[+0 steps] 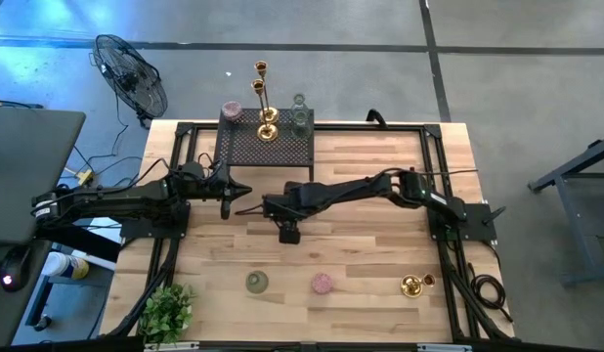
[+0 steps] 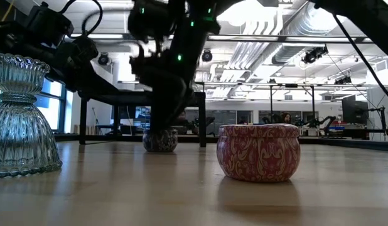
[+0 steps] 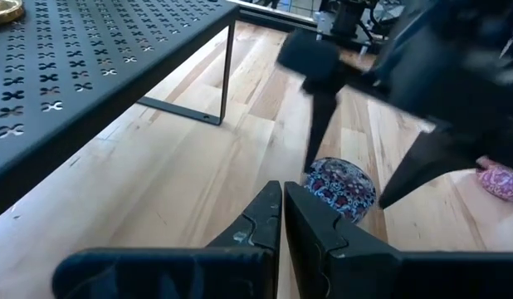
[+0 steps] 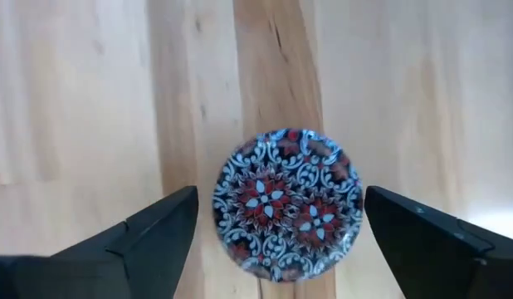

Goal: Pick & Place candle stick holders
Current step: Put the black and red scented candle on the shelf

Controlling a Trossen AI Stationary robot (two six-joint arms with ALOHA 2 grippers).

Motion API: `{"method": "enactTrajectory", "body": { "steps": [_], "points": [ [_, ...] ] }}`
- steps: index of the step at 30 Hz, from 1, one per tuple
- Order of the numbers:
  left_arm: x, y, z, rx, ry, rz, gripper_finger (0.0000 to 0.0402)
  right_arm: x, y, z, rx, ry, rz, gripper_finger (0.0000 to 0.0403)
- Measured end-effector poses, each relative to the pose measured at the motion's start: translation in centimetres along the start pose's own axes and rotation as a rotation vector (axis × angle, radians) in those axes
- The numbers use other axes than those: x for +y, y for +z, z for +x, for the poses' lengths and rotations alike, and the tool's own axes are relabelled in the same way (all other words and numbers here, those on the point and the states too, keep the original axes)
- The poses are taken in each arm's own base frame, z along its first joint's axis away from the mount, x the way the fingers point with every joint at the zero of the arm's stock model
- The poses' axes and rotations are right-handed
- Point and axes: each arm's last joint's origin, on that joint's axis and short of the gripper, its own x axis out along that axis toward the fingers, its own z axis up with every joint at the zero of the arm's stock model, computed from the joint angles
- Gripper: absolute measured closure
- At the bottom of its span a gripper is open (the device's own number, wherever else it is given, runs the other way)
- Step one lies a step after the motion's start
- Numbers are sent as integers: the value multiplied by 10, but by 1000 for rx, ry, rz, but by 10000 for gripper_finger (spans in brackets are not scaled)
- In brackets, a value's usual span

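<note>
While the right gripper (image 4: 277,228) hangs over mid-table with fingers spread wide, a round patterned holder (image 4: 287,203) sits on the wood between them, not gripped. Left gripper (image 3: 281,220) is closed on nothing, just beside that holder and near the black mesh rack (image 1: 265,145).

Count on the rack: 2 tall gold candlesticks (image 1: 264,103), 1 pink round holder (image 1: 231,111), 1 pale glass holder (image 1: 299,117).

Count along the front edge of the table (image 1: 380,264): 1 green glass holder (image 1: 257,283), 1 pink tin holder (image 1: 323,284), 1 squat gold holder (image 1: 411,286). One plant (image 1: 167,311) at the front-left corner.
</note>
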Motion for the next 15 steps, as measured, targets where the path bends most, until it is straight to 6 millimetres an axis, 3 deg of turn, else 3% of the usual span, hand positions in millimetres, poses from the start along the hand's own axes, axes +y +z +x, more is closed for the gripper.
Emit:
{"method": "enactTrajectory", "body": {
  "steps": [8,15],
  "points": [
    [0,0,0,5,-1,-1,388,18,-3,-36,-10,-63,-54,77],
    [0,-5,0,53,-2,-9,388,44,-30,-39,152,-173,-119,135]
  ]
}}
